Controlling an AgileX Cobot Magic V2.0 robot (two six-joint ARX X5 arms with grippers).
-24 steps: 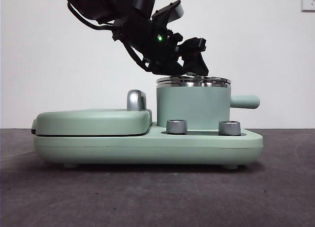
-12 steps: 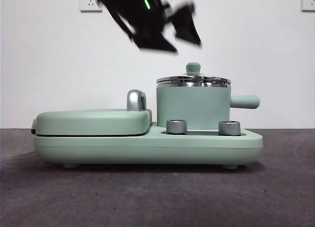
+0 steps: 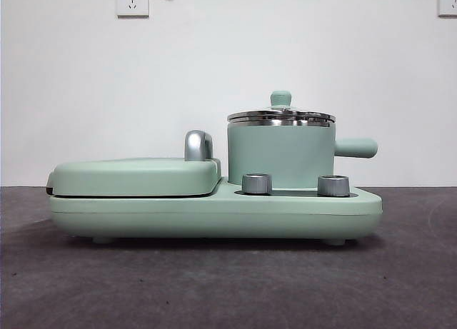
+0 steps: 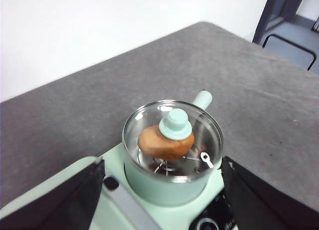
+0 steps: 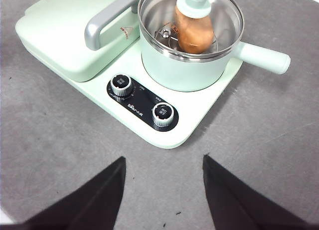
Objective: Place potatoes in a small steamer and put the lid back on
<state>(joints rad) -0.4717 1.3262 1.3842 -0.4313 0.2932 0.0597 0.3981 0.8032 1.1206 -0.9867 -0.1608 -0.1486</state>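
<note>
Left wrist view shows you the left gripper (image 4: pixel 162 200) spread wide and empty above the small steamer (image 4: pixel 172 182). On that steamer sits the lid (image 4: pixel 174 124), the potato (image 4: pixel 160 144) inside under the glass. Your right gripper (image 5: pixel 164 190) hangs apart, empty, over the table (image 5: pixel 60 155) near the steamer's dials (image 5: pixel 121 85).

Small steamer (image 3: pixel 280 154): matt mint body, polished steel rim. Lid (image 5: pixel 191 21): clear glass, glossy. Potato (image 4: pixel 160 143): rough skin. Bench (image 3: pixel 228 286): matt grey.
</note>
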